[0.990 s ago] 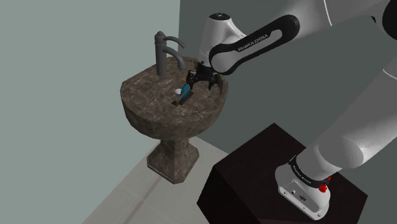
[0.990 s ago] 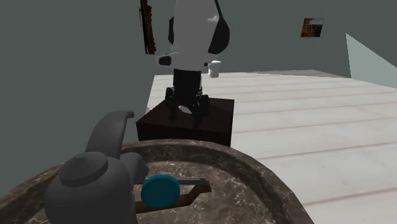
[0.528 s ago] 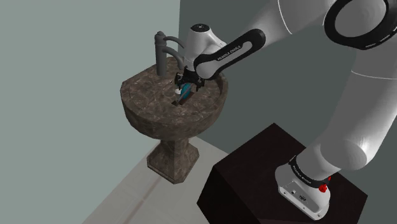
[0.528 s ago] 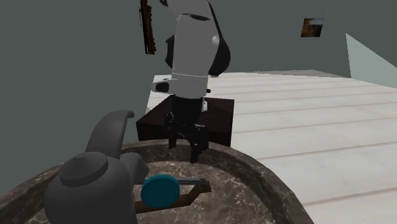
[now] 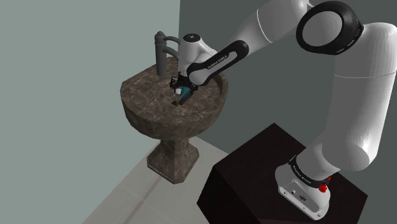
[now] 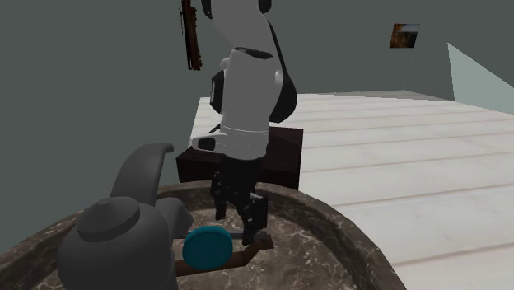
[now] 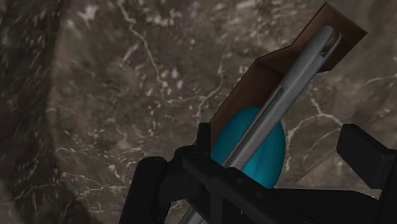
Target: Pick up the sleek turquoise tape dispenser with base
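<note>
Turquoise tape dispenser (image 7: 264,149), just one, lies in one sink (image 5: 137,90) between parted jaws.

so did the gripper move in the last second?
Yes. In the second exterior view the gripper dropped from in front of the stand down inside the sink rim, just behind the tape dispenser.

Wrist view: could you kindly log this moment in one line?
black gripper open | straddles turquoise tape dispenser with brown base | inside dark marbled sink

The end effector (image 7: 280,137) covers part of the tape dispenser (image 7: 270,105); the faucet (image 6: 115,235) hides its base's end.
</note>
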